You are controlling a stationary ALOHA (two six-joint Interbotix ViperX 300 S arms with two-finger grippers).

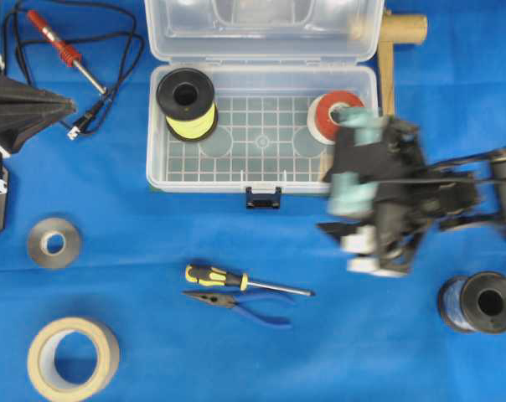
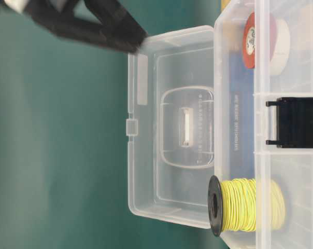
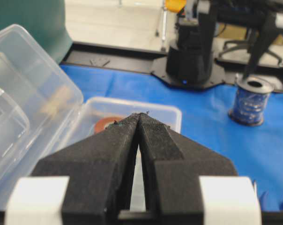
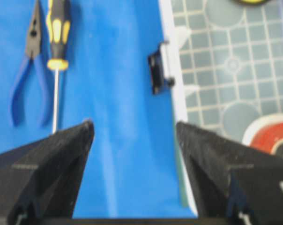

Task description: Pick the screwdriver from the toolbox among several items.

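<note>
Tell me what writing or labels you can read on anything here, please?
Nothing can be read.
toolbox: a line of print on its wall and raised lettering on the lid, both too blurred to read.
red spool: small print on its end label, too small to read.
screwdriver: no marking shows.

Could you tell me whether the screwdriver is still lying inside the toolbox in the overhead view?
No, the screwdriver lies on the blue cloth in front of the toolbox, right beside the blue-handled pliers.
</note>
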